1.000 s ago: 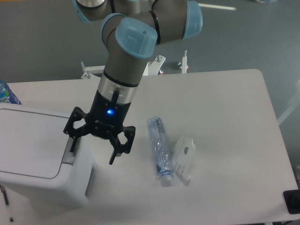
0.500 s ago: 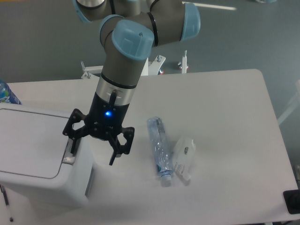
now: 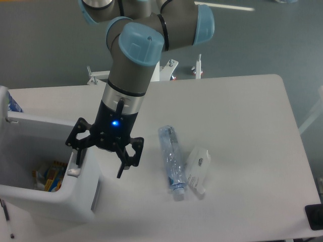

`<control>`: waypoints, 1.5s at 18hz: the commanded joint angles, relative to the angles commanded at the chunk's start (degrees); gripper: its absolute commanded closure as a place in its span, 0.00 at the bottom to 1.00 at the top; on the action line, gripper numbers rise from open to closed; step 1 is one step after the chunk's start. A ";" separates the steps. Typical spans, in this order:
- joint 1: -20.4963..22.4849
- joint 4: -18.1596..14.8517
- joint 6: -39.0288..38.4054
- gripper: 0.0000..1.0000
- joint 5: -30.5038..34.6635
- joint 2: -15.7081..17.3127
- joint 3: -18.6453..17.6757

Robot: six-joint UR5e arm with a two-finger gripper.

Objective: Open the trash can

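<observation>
1. The trash can (image 3: 48, 194) stands at the left edge of the surface (image 3: 242, 126), cropped by the frame on its left. Its interior shows, with coloured litter at the bottom.
2. The claw (image 3: 98, 164) is spread wide and holds nothing. One finger rests on the grey push tab (image 3: 73, 171) at the rim; the other hangs outside the wall.
3. Judged: rigid, light, smooth plastic. Work the tab, not the walls.
4. The lid is mostly out of frame; only a white edge shows far left. The tab is partly hidden by the finger.
5. A bottle (image 3: 170, 161) and a white packet (image 3: 198, 170) lie to the right.
</observation>
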 joint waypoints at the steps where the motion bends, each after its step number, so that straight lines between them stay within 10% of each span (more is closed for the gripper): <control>1: 0.00 0.09 0.00 0.00 0.09 0.09 0.09; 17: 9.31 0.00 10.09 0.00 0.26 -1.13 3.16; 27: 17.13 -1.67 28.90 0.00 20.03 -8.87 3.60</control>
